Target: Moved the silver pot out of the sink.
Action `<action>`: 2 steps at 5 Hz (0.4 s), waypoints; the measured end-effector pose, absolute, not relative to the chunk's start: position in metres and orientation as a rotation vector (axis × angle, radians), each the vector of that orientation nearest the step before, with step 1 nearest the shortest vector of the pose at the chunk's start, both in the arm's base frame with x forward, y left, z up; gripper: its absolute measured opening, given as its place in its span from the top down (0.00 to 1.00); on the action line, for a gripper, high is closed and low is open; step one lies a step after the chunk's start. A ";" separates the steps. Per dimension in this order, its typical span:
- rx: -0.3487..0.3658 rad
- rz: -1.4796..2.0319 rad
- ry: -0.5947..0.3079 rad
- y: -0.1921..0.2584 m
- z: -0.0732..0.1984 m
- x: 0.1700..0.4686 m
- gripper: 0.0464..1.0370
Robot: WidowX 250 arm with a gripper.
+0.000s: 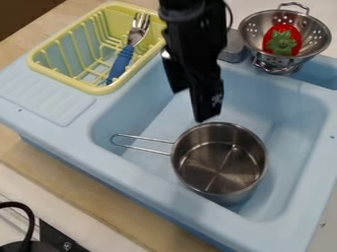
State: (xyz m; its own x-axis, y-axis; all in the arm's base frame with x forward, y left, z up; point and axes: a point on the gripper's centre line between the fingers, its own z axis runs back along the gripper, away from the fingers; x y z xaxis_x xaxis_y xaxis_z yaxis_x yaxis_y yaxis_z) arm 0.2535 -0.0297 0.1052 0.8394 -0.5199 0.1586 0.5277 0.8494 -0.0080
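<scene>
A blocky black arm (192, 34) with a thin dark cable (230, 15) and pale-marked black hand (189, 106).

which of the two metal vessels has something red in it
The colander: a red thing with a green top lies in it, while the pot, down in the sink, is empty.

In basin (283, 98): pot (220, 160). Behind basin, left: rack (66, 82) with fork (121, 61) inside. Behind basin, right: colander (254, 30) with toy produce (283, 43).
</scene>
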 end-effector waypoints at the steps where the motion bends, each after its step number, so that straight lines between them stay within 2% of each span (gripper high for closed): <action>1: -0.049 -0.556 -0.143 -0.034 0.093 0.253 0.04; 2: -0.056 -0.554 -0.175 -0.040 0.085 0.253 0.04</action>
State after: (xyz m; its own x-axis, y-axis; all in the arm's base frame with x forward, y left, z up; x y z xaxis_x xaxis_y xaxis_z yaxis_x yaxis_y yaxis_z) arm 0.2529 -0.0402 0.0846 0.8359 -0.5185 0.1799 0.5280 0.8492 -0.0057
